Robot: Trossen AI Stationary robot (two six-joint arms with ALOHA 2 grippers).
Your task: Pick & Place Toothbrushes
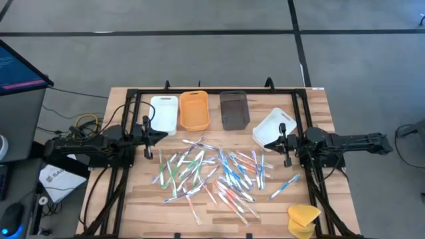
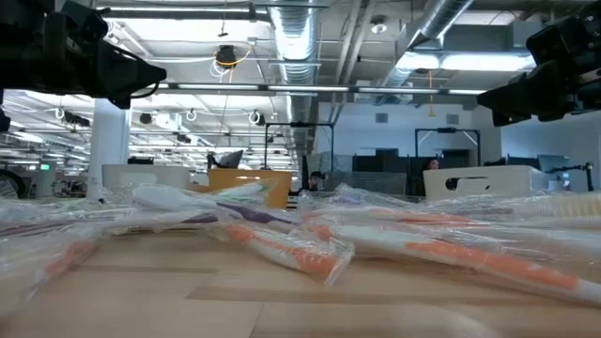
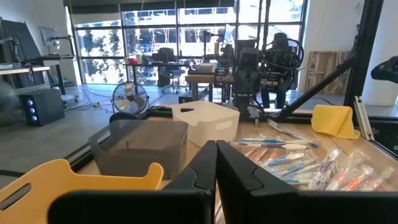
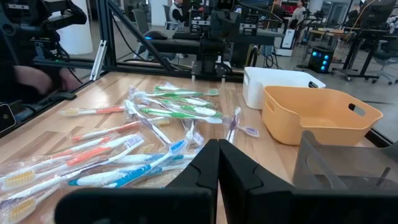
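Your left gripper (image 1: 161, 136) hovers at the counter's (image 1: 146, 199) left edge, fingers pressed together and holding nothing, just beside the white tray (image 1: 164, 113). The toothbrushes (image 1: 212, 174) lie scattered in a loose heap across the middle of the counter, in front of the orange tray (image 1: 194, 110) and brown tray (image 1: 233, 109). Your right gripper (image 1: 281, 143) waits at the right edge, fingers likewise closed and empty, near a second, tilted white tray (image 1: 269, 129).

toothbrushes (image 1: 212, 171): dozens, too tangled for an exact count; trays: 4 – two white (image 1: 164, 113) (image 1: 273, 126), one orange (image 1: 194, 110), one brown (image 1: 233, 109); yellow sponge lump (image 1: 303, 219): 1
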